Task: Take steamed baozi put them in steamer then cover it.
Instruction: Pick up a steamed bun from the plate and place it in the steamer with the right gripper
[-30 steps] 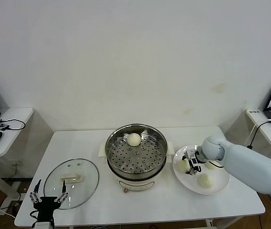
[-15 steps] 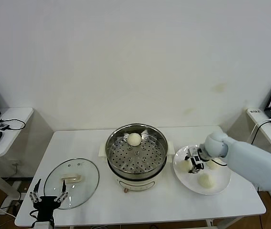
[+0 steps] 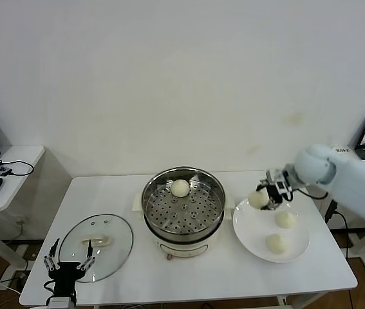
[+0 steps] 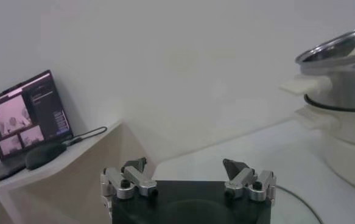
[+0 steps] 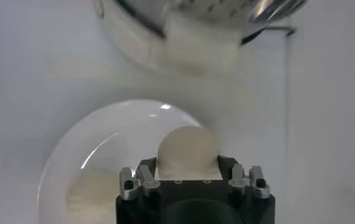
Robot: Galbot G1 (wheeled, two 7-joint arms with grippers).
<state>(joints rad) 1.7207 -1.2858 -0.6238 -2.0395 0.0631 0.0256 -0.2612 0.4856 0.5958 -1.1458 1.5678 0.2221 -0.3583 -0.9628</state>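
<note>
White bench, pale wall: one small cream-white bun already in shiny steel steamer; another clamped in right end effector above white plate, two left; glass lid off, left end effector spread wide nearby.

right gripper raised, clamped, left gripper spread

I've raised the right gripper off the flat white plate — it now carries one small round cream-white bun above the plate's rim, leaving two buns behind.
</note>
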